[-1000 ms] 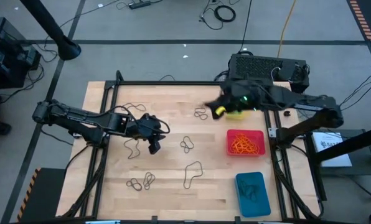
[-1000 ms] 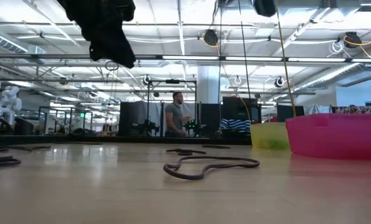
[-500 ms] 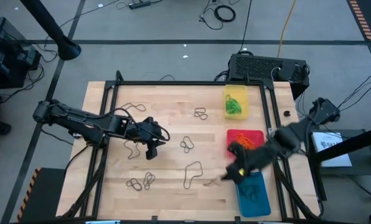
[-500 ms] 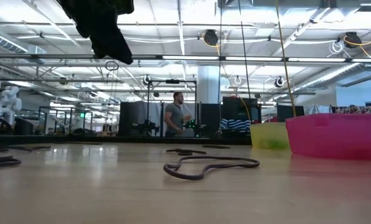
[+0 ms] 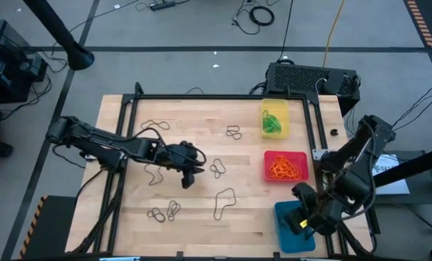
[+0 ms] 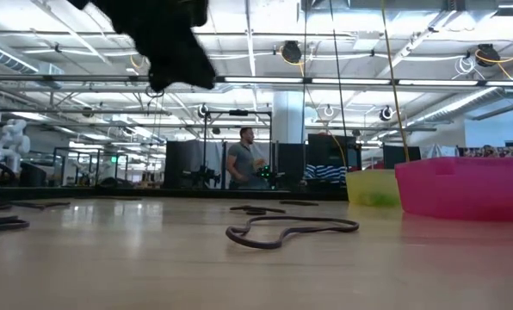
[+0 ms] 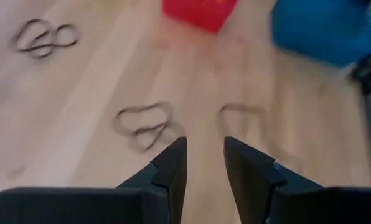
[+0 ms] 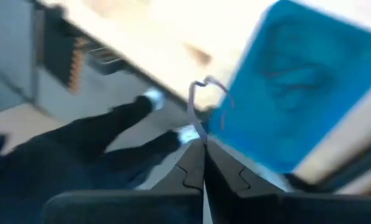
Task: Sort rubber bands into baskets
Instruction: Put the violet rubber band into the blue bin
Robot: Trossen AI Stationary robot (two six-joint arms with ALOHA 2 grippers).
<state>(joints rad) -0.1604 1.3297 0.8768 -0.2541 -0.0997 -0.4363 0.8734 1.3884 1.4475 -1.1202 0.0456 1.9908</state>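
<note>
dangling from right gripper (image 8: 203, 144) — rubber band (image 8: 204, 102), long axis outward.

two dark, jointed arms are seen, each ended by a black two-finger gripper; a small yellow-green light is shown near the right gripper (image 5: 301, 225).

Robotics lab: open hall with ceiling trusses (image 6: 265, 82), further rigs, loose floor cables (image 5: 259, 14), person (image 6: 242, 161) standing.
</note>
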